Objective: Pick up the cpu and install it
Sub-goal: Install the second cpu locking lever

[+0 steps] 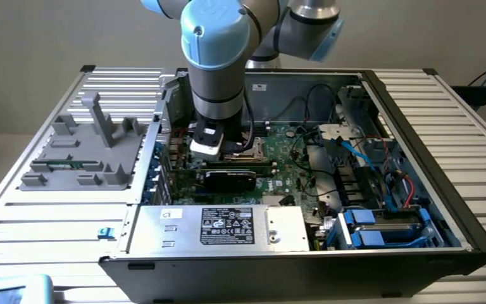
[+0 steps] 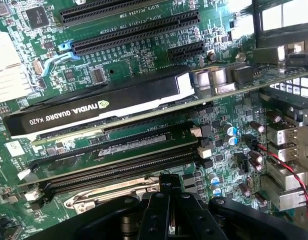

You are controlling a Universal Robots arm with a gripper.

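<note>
Open computer case (image 1: pixel 412 126) on slatted table (image 1: pixel 49 215), clenched pincer (image 2: pixel 166 192) above its motherboard (image 2: pixel 143 30).

The motherboard (image 2: pixel 143 55) is glossy green circuit board studded with shiny metal-capped capacitors (image 2: pixel 217 75), and its long slots (image 2: pixel 128 35) are matt black plastic. The graphics card (image 2: pixel 98 107) wears a smooth, semi-gloss black plastic shroud with a pale panel. The table (image 1: pixel 445 120) is ribbed, brushed grey metal, the fixture block (image 1: pixel 83 158) matt grey plastic, and the end effector (image 2: pixel 161 210) dull black.
</note>
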